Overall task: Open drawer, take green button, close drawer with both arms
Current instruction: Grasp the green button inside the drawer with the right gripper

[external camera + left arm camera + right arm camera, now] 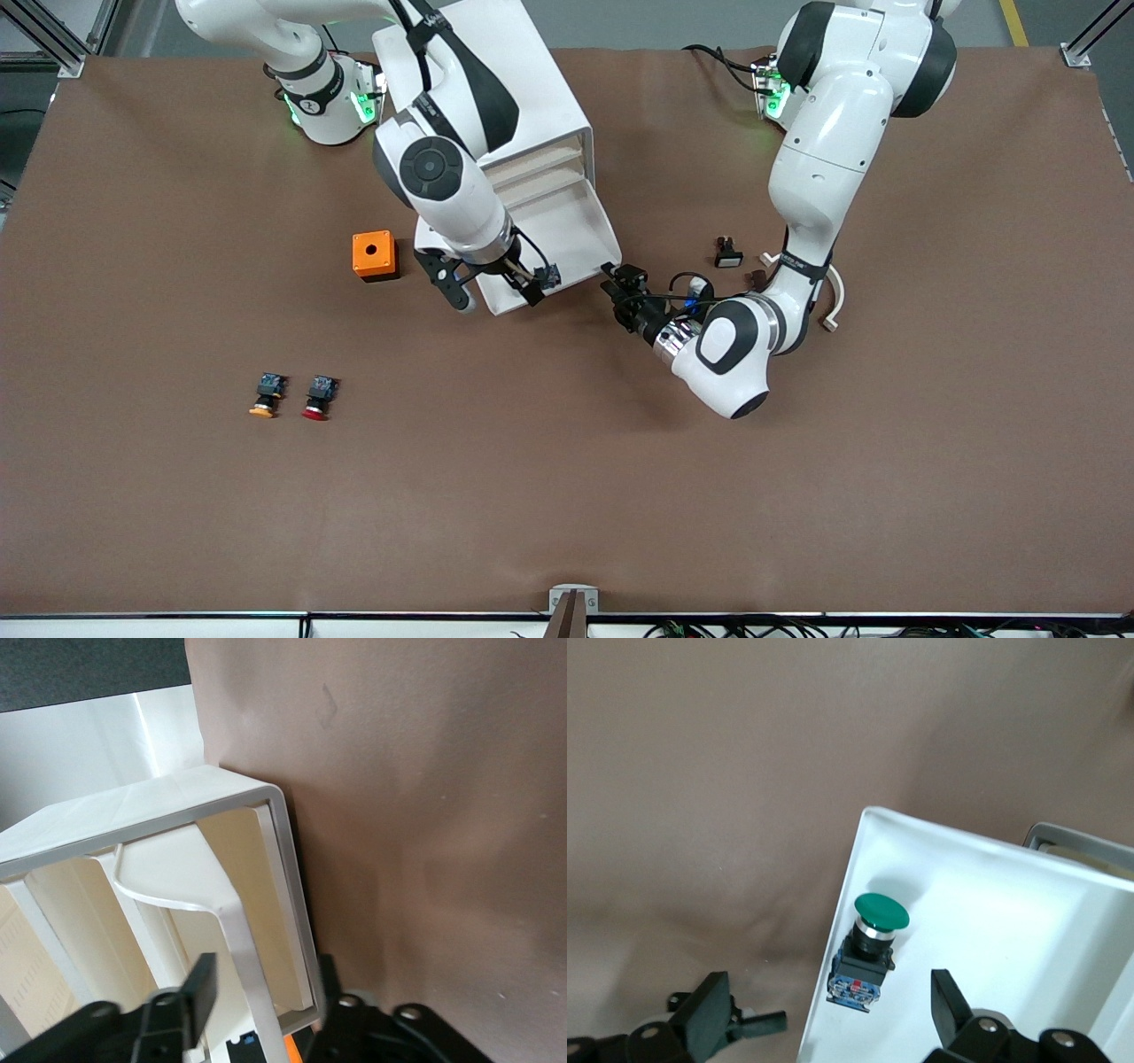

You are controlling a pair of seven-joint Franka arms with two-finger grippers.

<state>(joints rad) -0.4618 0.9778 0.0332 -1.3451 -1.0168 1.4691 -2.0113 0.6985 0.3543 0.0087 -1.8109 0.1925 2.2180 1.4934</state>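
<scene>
The white cabinet (pixel 532 97) stands between the arms' bases, with a drawer above the lowest one (pixel 576 232) pulled out toward the front camera. The green-capped button (pixel 547 276) lies in the drawer's front part; the right wrist view shows it on its side (pixel 871 948) by the drawer's rim (pixel 842 930). My right gripper (pixel 493 288) hangs open over it, one finger over the drawer and one over the table. My left gripper (pixel 620 283) is at the drawer's front corner toward the left arm's end, open, its fingers (pixel 199 988) on either side of the drawer's thin wall (pixel 241 943) without touching it.
An orange box (pixel 374 255) sits beside the drawer toward the right arm's end. An orange-capped button (pixel 265 395) and a red-capped button (pixel 318 398) lie nearer the front camera. A small black-and-white part (pixel 727 253) and a white curved piece (pixel 834 306) lie by the left arm.
</scene>
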